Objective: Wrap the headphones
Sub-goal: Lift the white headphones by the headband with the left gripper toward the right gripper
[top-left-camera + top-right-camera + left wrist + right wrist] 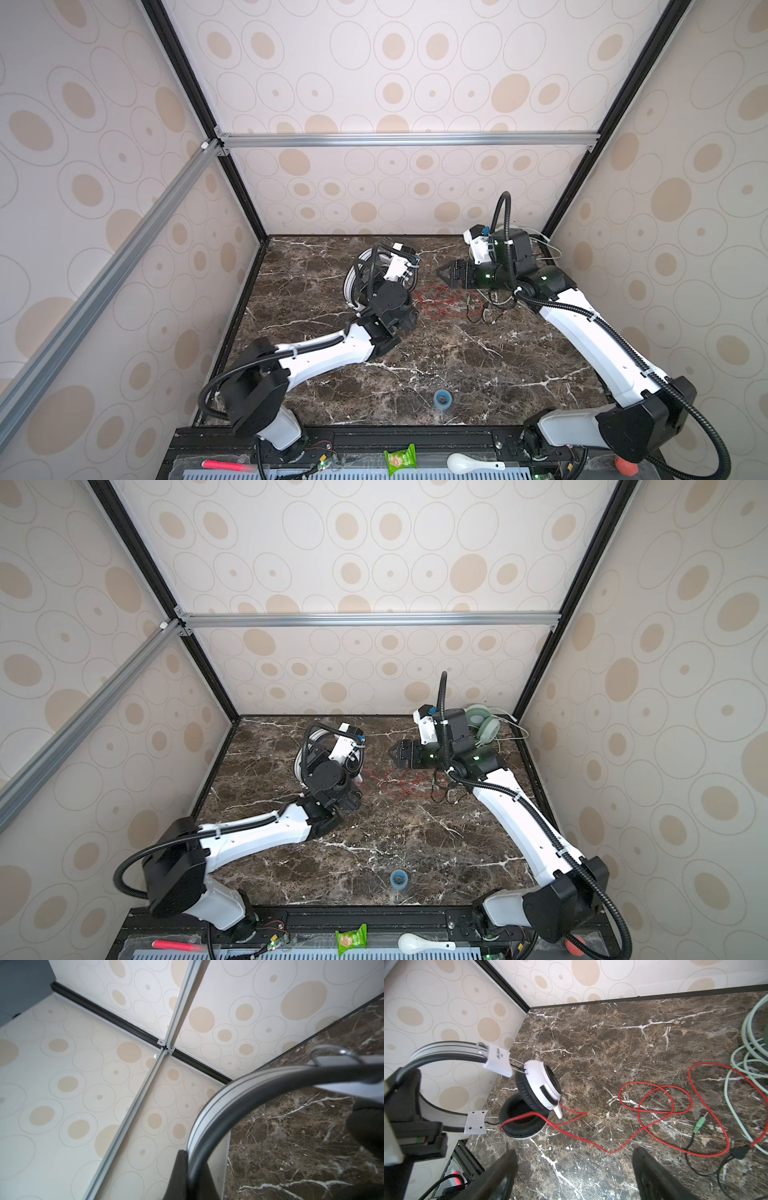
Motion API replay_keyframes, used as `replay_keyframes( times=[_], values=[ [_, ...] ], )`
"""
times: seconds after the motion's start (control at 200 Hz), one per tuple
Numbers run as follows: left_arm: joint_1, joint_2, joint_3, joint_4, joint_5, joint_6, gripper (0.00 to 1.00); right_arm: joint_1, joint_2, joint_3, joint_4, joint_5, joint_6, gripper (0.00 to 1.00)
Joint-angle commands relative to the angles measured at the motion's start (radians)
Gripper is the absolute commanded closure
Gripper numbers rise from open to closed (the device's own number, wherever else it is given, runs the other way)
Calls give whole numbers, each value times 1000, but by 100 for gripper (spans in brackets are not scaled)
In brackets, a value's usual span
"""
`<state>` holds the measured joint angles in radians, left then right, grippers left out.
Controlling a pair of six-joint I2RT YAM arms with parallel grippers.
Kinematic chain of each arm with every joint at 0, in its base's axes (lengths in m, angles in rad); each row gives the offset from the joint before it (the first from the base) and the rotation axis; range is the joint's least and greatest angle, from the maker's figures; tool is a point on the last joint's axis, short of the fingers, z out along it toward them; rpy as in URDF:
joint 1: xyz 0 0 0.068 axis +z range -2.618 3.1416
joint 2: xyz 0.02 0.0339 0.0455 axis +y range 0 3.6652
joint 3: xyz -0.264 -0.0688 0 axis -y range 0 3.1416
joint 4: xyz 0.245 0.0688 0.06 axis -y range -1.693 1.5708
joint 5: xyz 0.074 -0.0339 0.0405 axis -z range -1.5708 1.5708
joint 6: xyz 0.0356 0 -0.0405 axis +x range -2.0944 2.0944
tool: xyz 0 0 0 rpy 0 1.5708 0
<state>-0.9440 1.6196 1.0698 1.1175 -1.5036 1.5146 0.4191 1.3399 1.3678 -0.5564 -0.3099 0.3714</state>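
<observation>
My left gripper (189,1159) is shut on the grey headband (207,1122) of the white headphones (537,1084), holding them tilted, with the black ear pads (521,1120) well above the marble table (612,1032). Their thin red cord (654,1101) lies in loose loops on the table, shown in both top views (440,301) (405,781), and ends in a black splitter (740,1152) and a green plug (699,1124). My right gripper (574,1153) (441,272) hovers open over the cord, holding nothing. The mint green headphones (484,725) sit at the back right behind the right arm.
The mint cord (737,1064) lies coiled beside the red loops. A small blue tape roll (443,399) sits near the table's front edge. The back-left wall corner is close behind the held headphones. A green packet (400,458) and white spoon (461,462) lie on the front rail.
</observation>
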Motion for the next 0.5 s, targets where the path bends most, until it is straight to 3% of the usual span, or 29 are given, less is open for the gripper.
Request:
replay_keyframes(
  times=[0.0,0.16,0.315,0.49],
  values=[
    [-7,66,52,726,-53,495,100,-9,-25,-18,41,-46,-15,11],
    [-3,145,195,727,-112,463,100,-51,-18,-30,-1,-19,10,11],
    [-5,211,330,729,-196,532,100,-100,-51,-81,13,-38,28,11],
    [-35,249,439,729,-199,593,100,-104,-62,-105,9,-37,33,11]
  ],
)
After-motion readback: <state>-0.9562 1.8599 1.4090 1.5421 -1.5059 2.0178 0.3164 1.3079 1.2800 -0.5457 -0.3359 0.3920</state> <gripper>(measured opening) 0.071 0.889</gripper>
